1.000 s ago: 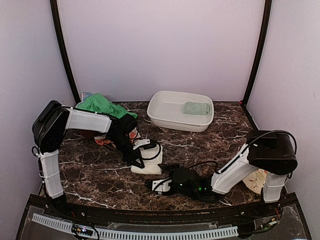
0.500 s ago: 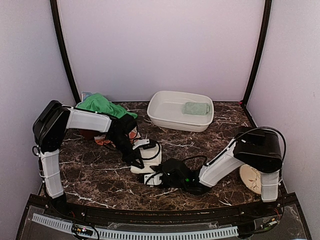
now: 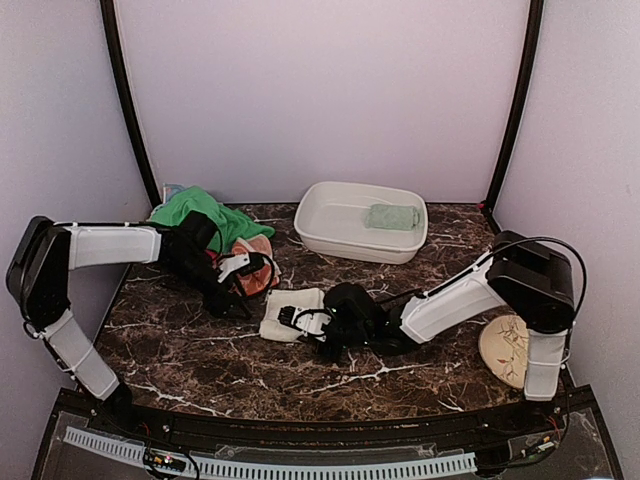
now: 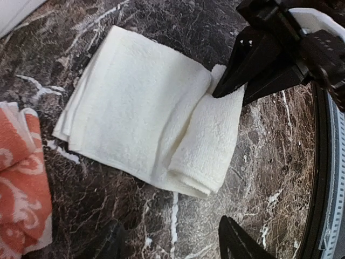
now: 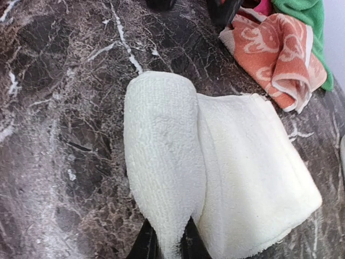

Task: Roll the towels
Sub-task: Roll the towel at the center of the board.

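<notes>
While right fingers [image 5: 144,244] pinch the rolled cream towel [image 5: 226,162] — left fingers [image 4: 237,244] spread, empty, near orange towel [image 4: 21,178].

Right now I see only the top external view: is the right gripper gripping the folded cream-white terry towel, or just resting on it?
Observer: Gripping. In the right wrist view the right gripper is shut on the rolled end of the cream-white terry towel.
Operator: How much of it is rolled?
Observer: Only that one end; the larger part lies flat on the dark marble table.
Operator: And the left gripper?
Observer: Its wrist view shows the left gripper open above bare marble, holding nothing, apart from the towel.
</notes>
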`<act>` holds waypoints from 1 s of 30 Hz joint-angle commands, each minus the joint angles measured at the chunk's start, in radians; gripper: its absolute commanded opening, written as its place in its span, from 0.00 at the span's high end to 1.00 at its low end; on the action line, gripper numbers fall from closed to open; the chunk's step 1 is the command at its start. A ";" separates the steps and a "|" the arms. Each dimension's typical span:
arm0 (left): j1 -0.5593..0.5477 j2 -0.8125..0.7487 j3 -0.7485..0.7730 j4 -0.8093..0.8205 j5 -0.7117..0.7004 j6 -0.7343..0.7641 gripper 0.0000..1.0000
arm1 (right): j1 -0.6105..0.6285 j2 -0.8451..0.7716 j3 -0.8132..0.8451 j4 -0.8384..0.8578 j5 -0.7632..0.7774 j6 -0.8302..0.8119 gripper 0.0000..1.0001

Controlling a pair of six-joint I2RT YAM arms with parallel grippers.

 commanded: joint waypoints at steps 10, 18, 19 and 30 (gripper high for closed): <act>-0.110 -0.221 -0.160 0.046 -0.035 0.139 0.46 | -0.121 0.102 0.103 -0.326 -0.553 0.530 1.00; -0.309 -0.165 -0.168 0.210 -0.216 0.128 0.47 | -0.194 0.237 0.282 -0.575 -0.598 0.624 1.00; -0.319 -0.145 -0.160 0.231 -0.240 0.126 0.48 | -0.195 0.245 0.295 -0.596 -0.603 0.625 1.00; -0.323 -0.025 -0.120 0.288 -0.362 0.112 0.60 | -0.201 0.228 0.257 -0.524 -0.670 0.734 1.00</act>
